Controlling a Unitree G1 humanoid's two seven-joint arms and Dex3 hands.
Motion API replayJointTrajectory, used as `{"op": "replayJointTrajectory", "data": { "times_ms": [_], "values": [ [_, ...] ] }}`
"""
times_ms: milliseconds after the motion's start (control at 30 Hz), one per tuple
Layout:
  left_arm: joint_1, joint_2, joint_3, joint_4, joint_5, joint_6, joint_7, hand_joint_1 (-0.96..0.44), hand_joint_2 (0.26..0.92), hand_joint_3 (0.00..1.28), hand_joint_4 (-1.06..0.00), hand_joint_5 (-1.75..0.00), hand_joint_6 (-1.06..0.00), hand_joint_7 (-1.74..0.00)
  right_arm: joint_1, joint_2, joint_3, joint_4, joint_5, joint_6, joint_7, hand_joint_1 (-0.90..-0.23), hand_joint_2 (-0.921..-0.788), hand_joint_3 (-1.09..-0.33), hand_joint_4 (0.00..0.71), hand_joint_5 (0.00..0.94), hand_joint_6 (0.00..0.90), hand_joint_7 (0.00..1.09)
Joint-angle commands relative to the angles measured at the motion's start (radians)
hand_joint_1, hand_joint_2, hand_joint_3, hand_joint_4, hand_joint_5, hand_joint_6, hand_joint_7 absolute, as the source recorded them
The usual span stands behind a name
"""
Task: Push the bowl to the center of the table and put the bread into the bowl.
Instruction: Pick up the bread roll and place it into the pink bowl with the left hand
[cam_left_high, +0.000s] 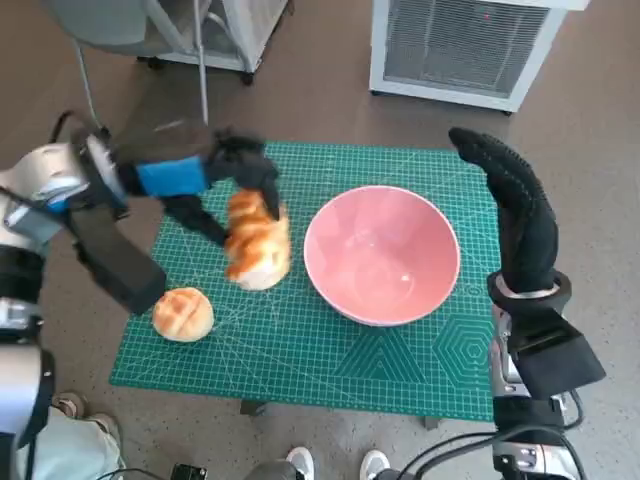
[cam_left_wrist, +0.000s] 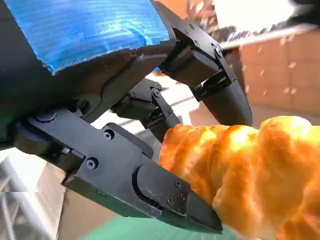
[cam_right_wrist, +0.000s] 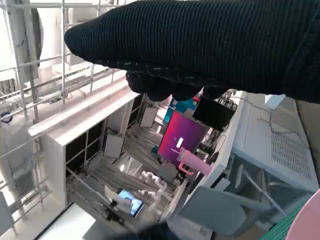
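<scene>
Bread (cam_left_high: 258, 243), golden and twisted (blurred, partly hidden), is clamped by left hand (cam_left_high: 205, 172) fingers beside the pink bowl (cam_left_high: 382, 255); right hand (cam_left_high: 515, 215) fingers straight, holding nothing.

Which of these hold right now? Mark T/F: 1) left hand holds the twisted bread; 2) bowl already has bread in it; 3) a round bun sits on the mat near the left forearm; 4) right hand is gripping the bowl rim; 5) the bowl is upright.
1) True. The left hand grips the twisted bread between its fingers, lifted beside the bowl.
2) False. The pink bowl is empty.
3) True. The round bun lies on the green mat by the left forearm.
4) False. The right hand is beside the bowl, fingers extended, holding nothing.
5) True. It stands upright on the mat.
</scene>
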Motion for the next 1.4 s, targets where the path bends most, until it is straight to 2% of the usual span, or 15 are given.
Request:
{"op": "replayJointTrajectory", "data": {
  "times_ms": [33, 300, 467, 567, 800, 1167, 1300, 1367, 1400],
  "values": [
    [-0.072, -0.07, 0.003, -0.038, 0.001, 0.041, -0.022, 0.0, 0.92, 0.08, -0.64, -1.12, -0.65, -1.23, 0.018, -0.004, -0.001, 0.004, 0.004, 0.01, 0.002, -0.685, -0.921, -0.828, 0.265, 0.007, -0.001, 0.64],
    [-0.146, -0.186, -0.029, 0.0, 0.05, 0.081, 0.016, 0.0, 0.92, 0.05, -0.66, -1.1, -0.69, -1.19, 0.033, -0.009, -0.005, -0.014, -0.001, 0.012, -0.002, -0.687, -0.921, -0.829, 0.259, 0.004, -0.001, 0.64],
    [-0.185, -0.263, -0.057, 0.054, 0.076, 0.132, 0.017, 0.0, 0.92, 0.03, -0.68, -1.07, -0.72, -1.17, 0.04, -0.012, -0.009, -0.025, 0.0, 0.017, -0.003, -0.682, -0.921, -0.83, 0.258, 0.003, -0.001, 0.64],
    [-0.209, -0.306, -0.091, 0.093, 0.12, 0.174, 0.046, 0.0, 0.92, 0.03, -0.69, -1.06, -0.72, -1.17, 0.045, -0.014, -0.012, -0.029, 0.0, 0.02, -0.006, -0.679, -0.921, -0.831, 0.258, 0.003, -0.001, 0.64],
    [-0.229, -0.359, -0.161, 0.167, 0.208, 0.231, 0.138, 0.0, 0.92, 0.03, -0.69, -1.06, -0.72, -1.16, 0.057, -0.014, -0.016, -0.049, -0.009, 0.028, -0.017, -0.675, -0.921, -0.831, 0.257, 0.003, -0.001, 0.64],
    [-0.205, -0.41, -0.228, 0.233, 0.244, 0.289, 0.173, 0.0, 0.92, 0.03, -0.69, -1.12, -0.72, -1.11, 0.074, -0.015, -0.023, -0.074, -0.024, 0.031, -0.037, -0.675, -0.921, -0.837, 0.259, 0.004, -0.001, 0.64],
    [-0.195, -0.421, -0.239, 0.242, 0.241, 0.318, 0.142, 0.0, 0.92, 0.07, -0.64, -1.15, -0.67, -1.18, 0.075, -0.015, -0.023, -0.073, -0.024, 0.03, -0.042, -0.676, -0.921, -0.839, 0.26, 0.004, -0.001, 0.64],
    [-0.19, -0.424, -0.237, 0.245, 0.229, 0.34, 0.108, 0.0, 0.921, 0.14, -0.56, -1.23, -0.58, -1.27, 0.074, -0.014, -0.023, -0.073, -0.024, 0.03, -0.045, -0.677, -0.921, -0.84, 0.26, 0.004, -0.001, 0.64],
    [-0.187, -0.425, -0.235, 0.245, 0.224, 0.348, 0.094, -0.02, 0.895, 0.15, -0.5, -1.12, -0.52, -1.17, 0.074, -0.014, -0.022, -0.073, -0.024, 0.03, -0.046, -0.677, -0.921, -0.84, 0.26, 0.004, -0.001, 0.64]
  ]
}}
